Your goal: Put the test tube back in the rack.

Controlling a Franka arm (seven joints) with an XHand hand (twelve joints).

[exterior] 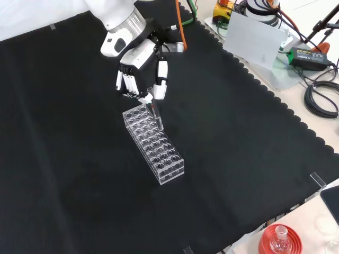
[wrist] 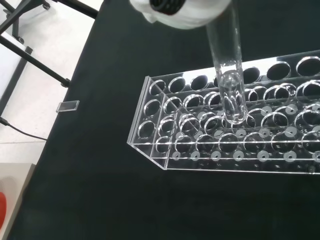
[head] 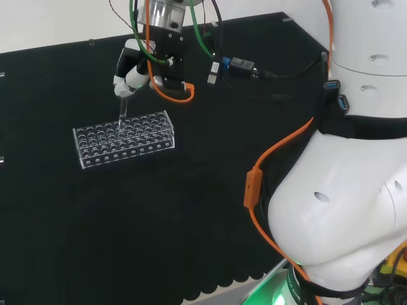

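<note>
In the wrist view the test tube [wrist: 227,75] is held upright, its rounded end still above the clear rack [wrist: 165,150] — so judged, for a straight drop. Above, upper left in the front view, the hand [exterior: 139,66] is pinching the tube's top between curled fingers [exterior: 160,83] and thumb.

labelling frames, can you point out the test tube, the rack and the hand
test tube [wrist: 226,55], wrist view, on its clear wall above the rack
rack [exterior: 165,170], front view, on its near end wall
hand [exterior: 139,57], front view, on its back above the fingers
</note>
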